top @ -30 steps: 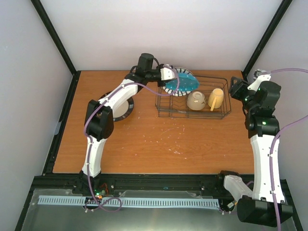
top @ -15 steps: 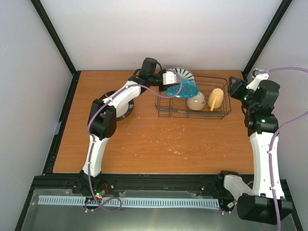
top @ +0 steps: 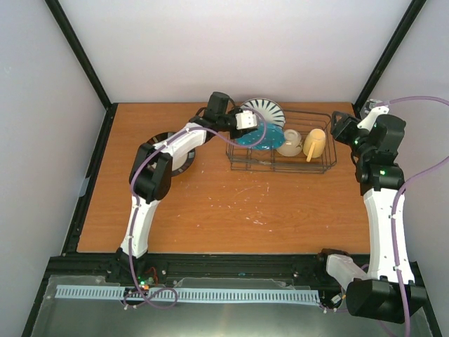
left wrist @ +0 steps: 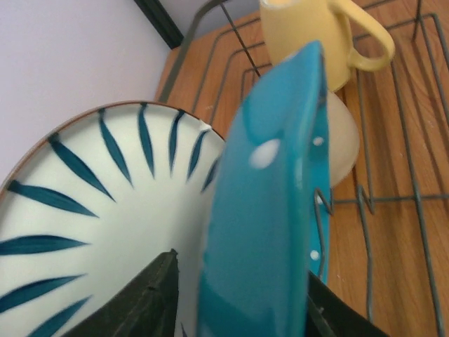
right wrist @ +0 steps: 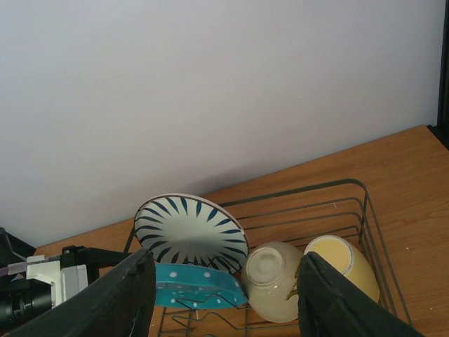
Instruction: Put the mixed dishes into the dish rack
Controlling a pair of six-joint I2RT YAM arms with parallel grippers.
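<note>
My left gripper (top: 247, 121) (left wrist: 242, 267) is opening to let go of the teal plate (top: 258, 135) (left wrist: 266, 210), which stands tilted inside the left end of the dark wire dish rack (top: 326, 116) (right wrist: 351, 184). The white plate with dark stripes (top: 262, 108) (left wrist: 91, 210) stands just behind it. The small white bowl (top: 287, 143) (right wrist: 273, 277) and the pale yellow mug (top: 314, 142) (right wrist: 344, 263) lie in the rack's right half. My right gripper (top: 344, 127) (right wrist: 224, 302) is open and empty, beside the rack's right end. The orange-yellow plate is not in view.
A round dish with a dark rim (top: 181, 160) lies on the wooden table (top: 231, 210) left of the rack, partly under my left arm. White walls and black frame posts close in the table at the back and sides.
My left gripper has lowered the teal plate into the rack, in front of the striped plate. The right arm has barely moved.
</note>
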